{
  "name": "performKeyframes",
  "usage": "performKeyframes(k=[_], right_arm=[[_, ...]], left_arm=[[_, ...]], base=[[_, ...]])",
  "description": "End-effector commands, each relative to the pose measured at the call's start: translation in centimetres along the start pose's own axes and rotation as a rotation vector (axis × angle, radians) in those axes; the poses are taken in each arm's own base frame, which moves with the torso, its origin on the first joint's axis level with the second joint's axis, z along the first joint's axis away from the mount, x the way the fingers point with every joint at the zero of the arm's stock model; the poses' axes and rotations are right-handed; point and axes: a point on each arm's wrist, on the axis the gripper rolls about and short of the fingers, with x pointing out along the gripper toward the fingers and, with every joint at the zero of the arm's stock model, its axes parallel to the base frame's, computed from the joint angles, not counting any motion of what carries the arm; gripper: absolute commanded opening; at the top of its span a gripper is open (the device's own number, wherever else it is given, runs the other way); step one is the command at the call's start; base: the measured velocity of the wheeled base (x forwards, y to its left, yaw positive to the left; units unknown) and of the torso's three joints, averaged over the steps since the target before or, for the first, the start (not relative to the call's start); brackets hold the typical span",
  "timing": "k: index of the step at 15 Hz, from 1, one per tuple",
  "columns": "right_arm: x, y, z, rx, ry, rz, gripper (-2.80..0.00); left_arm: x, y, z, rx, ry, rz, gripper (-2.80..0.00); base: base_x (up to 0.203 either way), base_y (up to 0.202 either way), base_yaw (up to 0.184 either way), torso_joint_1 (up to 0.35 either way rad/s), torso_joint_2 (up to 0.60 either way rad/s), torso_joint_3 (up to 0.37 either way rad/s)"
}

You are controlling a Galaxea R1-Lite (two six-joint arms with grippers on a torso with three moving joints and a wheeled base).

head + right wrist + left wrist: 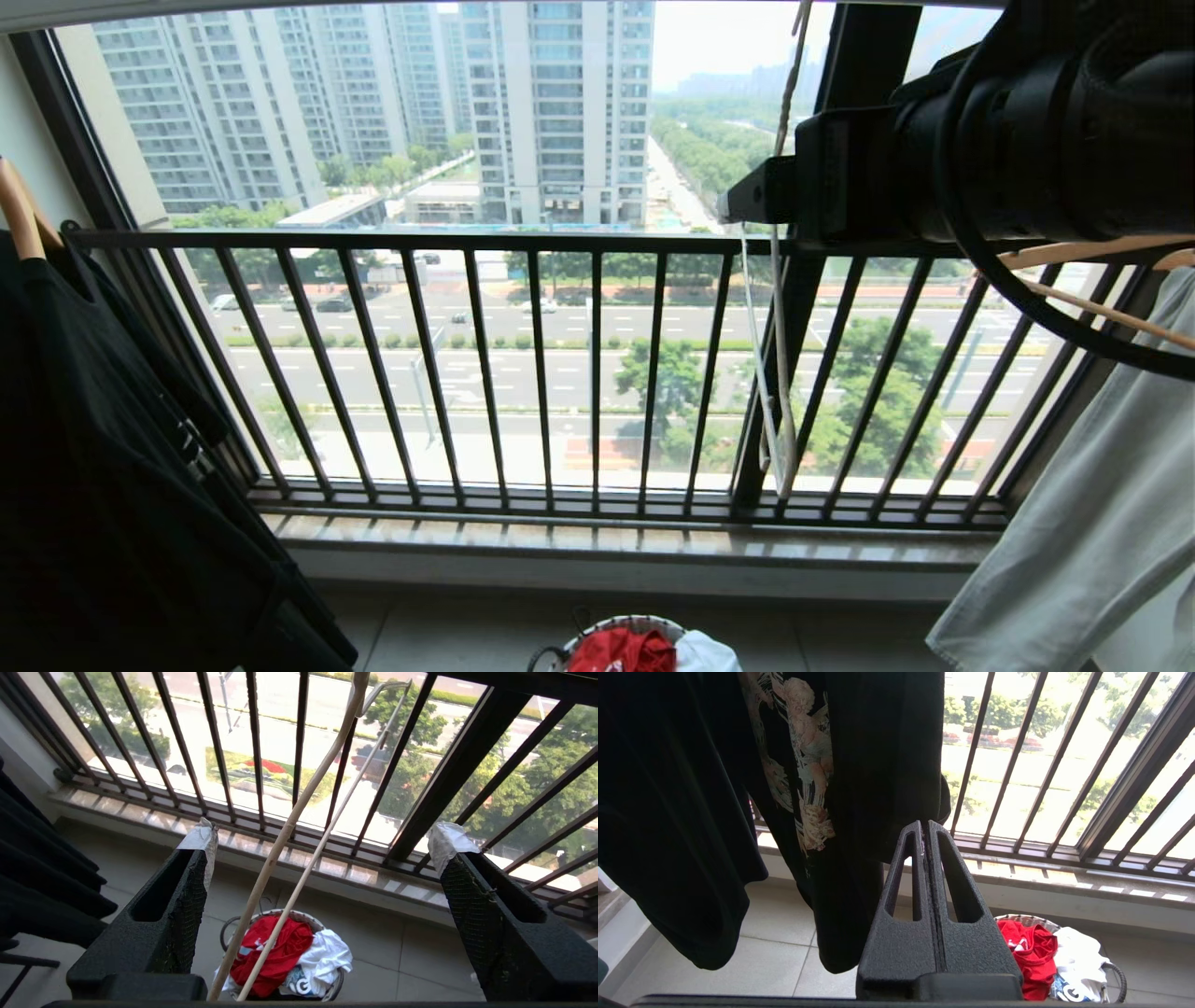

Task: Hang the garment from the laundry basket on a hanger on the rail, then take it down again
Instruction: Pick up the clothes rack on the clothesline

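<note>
In the head view the bulky black right arm (1027, 131) fills the upper right, raised high by the wooden hangers, while far below the red short-sleeved T-shirt (624, 651) lies bunched in the small round white-rimmed laundry basket (616, 623) on the tiled floor, beside a white T-shirt (705, 653). The left wrist view shows the left gripper (924, 828), fingers pressed together on nothing, parked beside a hanging black printed T-shirt (808, 765). In the right wrist view the right gripper (322, 844) has its fingers spread wide and empty above the basket, with two pale slanting rods (289, 826) between them.

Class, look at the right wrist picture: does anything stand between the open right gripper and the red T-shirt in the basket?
Yes. Two slanting pale rods cross between the right gripper and the red T-shirt, passing in front of the laundry basket.
</note>
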Motion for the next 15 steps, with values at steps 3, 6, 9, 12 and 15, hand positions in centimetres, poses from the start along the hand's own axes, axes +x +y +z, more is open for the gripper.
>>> performKeyframes(k=[3, 6, 9, 12, 15], right_arm=[[1.5, 0.3, -1.1, -0.031, 0.041, -0.054, 0.0], [2.1, -0.5, -1.2, -0.031, 0.05, -0.092, 0.0], [2.4, -1.1, -1.3, -0.032, 0.06, -0.118, 0.0], [3.6, -2.2, -1.6, -0.038, 0.082, -0.173, 0.0], [3.9, -2.6, -2.0, -0.044, 0.098, -0.188, 0.0]], left_arm=[[0.0, 0.0, 0.0, -0.001, 0.001, 0.001, -2.8], [0.0, 0.0, 0.0, -0.001, 0.001, 0.001, -2.8], [0.0, 0.0, 0.0, -0.001, 0.001, 0.001, -2.8], [0.0, 0.0, 0.0, -0.001, 0.001, 0.001, -2.8], [0.0, 0.0, 0.0, -0.001, 0.001, 0.001, -2.8]], base=[[0.0, 0.0, 0.0, 0.0, 0.0, 0.0], [0.0, 0.0, 0.0, 0.0, 0.0, 0.0], [0.0, 0.0, 0.0, 0.0, 0.0, 0.0], [0.0, 0.0, 0.0, 0.0, 0.0, 0.0], [0.0, 0.0, 0.0, 0.0, 0.0, 0.0]])
